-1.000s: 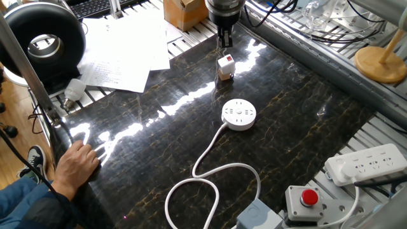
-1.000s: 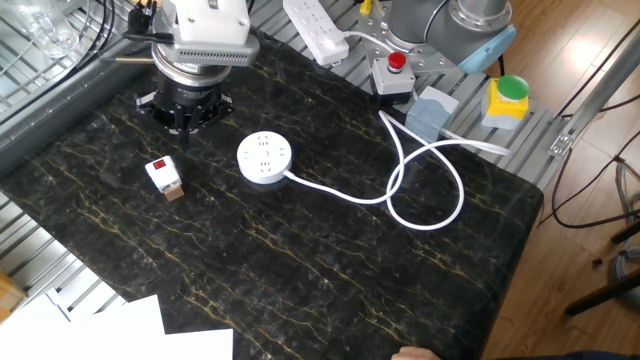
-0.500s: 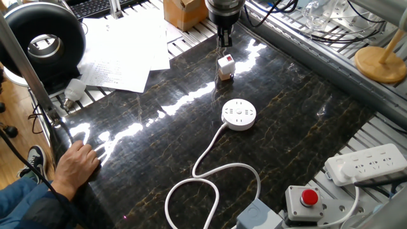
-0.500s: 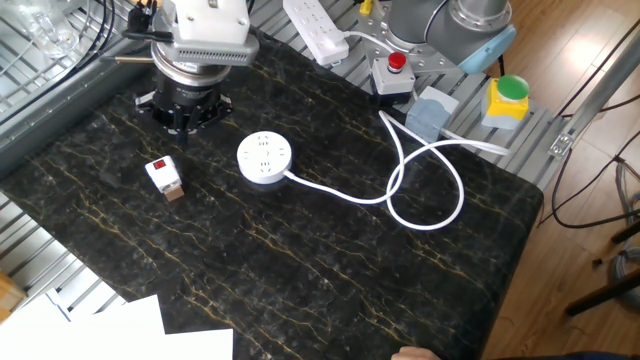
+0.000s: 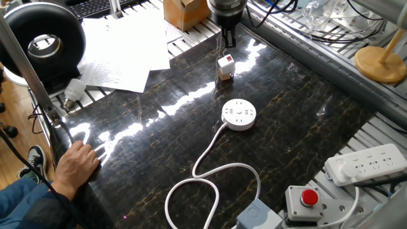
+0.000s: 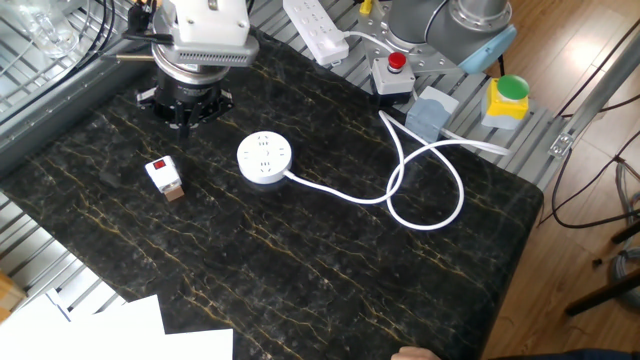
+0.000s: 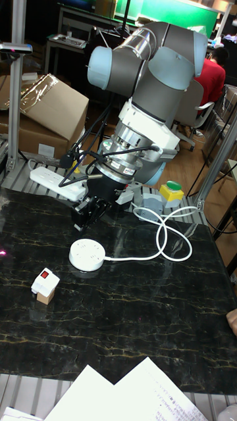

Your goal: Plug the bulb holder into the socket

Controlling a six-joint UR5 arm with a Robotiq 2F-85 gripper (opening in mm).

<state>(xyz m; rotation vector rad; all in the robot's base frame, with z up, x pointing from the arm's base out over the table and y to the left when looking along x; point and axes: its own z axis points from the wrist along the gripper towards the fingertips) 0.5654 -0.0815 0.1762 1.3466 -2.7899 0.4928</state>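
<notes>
Gripper [image 7: 87, 217], black and two-fingered, hangs low over the dark gold-veined marble-look tabletop [image 6: 330, 270], and its jaws are pressed together. Off to its side, apart from it, sits the small white boxy bulb holder [image 6: 164, 176] with the red rocker switch facing up, resting on a little tan cube base [image 6: 174, 193]. In the tall view the holder [image 7: 45, 284] lies nearer the camera than the fingers, with the round white glossy plastic socket [image 7: 87, 254] between and slightly aside. The holder's longer side looks to run roughly toward the gripper. Socket [image 6: 265, 158] holes face up; its smooth white cable [image 6: 420, 190] loops away across the table. Holder and socket stand near, not touching.
</notes>
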